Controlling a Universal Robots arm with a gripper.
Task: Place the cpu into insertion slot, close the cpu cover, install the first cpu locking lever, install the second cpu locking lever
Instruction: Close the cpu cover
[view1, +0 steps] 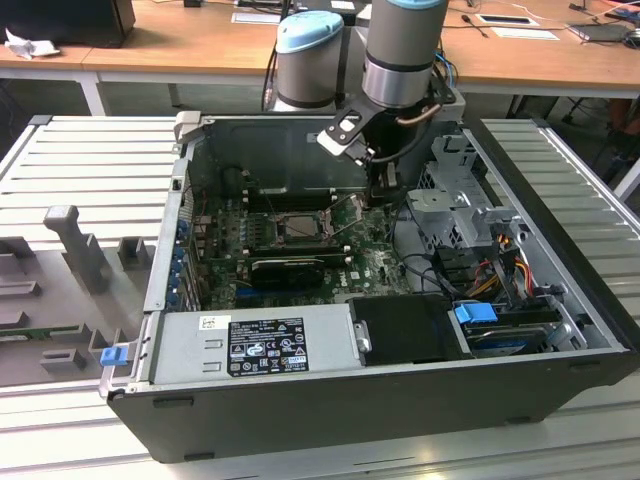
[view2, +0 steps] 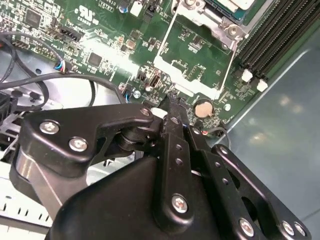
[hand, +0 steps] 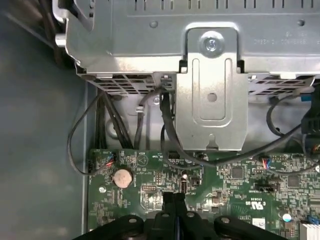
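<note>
Cpu (view1: 300, 229): small flat pale silver square chip, lying flat in the socket in the middle of the board, and not in my grasp.
Insertion slot (view1: 272, 228): square black-framed socket with a dull metal centre, ringed by the green motherboard (hand: 235, 192). In the exterior view it sits to the exterior view's left of my tool.
Cpu cover (view2: 200, 14): thin grey metal frame plate, lying at the socket by the edge of the second wrist view. Whether it is latched I cannot tell.
My gripper (hand: 173, 196): black two-fingered tool, fingers pressed together with nothing visible between them, tips down just above the green board.
Gap to the cpu: here I am, off to one side of the socket, near it but apart, touching neither chip nor cover.
Nearest neighbour: a round silver coin cell (hand: 122, 177), just beside my fingertips in both wrist views.
Beyond my tips: a grey sheet-metal drive cage (hand: 212, 75), with black cables (hand: 170, 135) running from under it onto the board.
Setting: an open dark computer case (view1: 350, 410) lying on its side, and my arm reaching down into it.
</note>
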